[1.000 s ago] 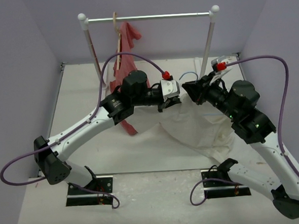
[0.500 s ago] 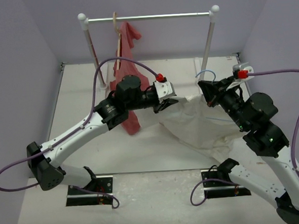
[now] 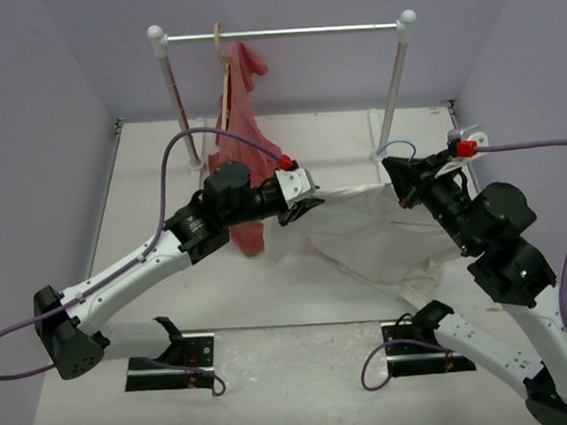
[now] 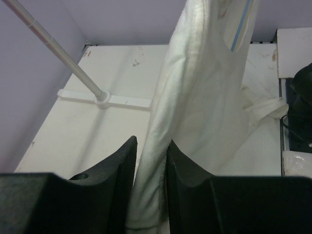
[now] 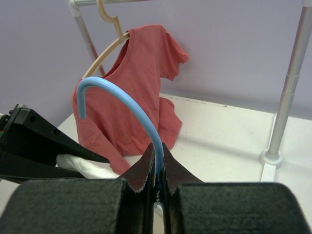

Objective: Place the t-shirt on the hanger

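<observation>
Tabletop (image 3: 147, 182) of flat white board runs under both my arms, purple walls all round. At its far edge stands the tall white-and-metal garment rail (image 3: 282, 32). Next, the big one: the soft cream cloth t-shirt (image 3: 371, 231), wrinkled and plain. Its upper edge is pulled off the table in a line between my two grippers, and the rest sags down onto the board in front of my right arm. Behind my left arm hangs the red short-sleeved garment (image 3: 243, 109), draped on a pale wooden hanger (image 5: 105, 48) hooked over the rail. Smaller now: the thin light-blue wire hanger (image 5: 141, 117), hook curling up and over to the left. My right gripper (image 5: 156, 151) has its jaws pressed tight on that wire just below the hook. Whether the frame sits inside the cloth, I cannot tell. My left gripper (image 4: 151, 144) pinches a bunched fold of the t-shirt, fabric filling the narrow gap between the fingers and rising away from them.
</observation>
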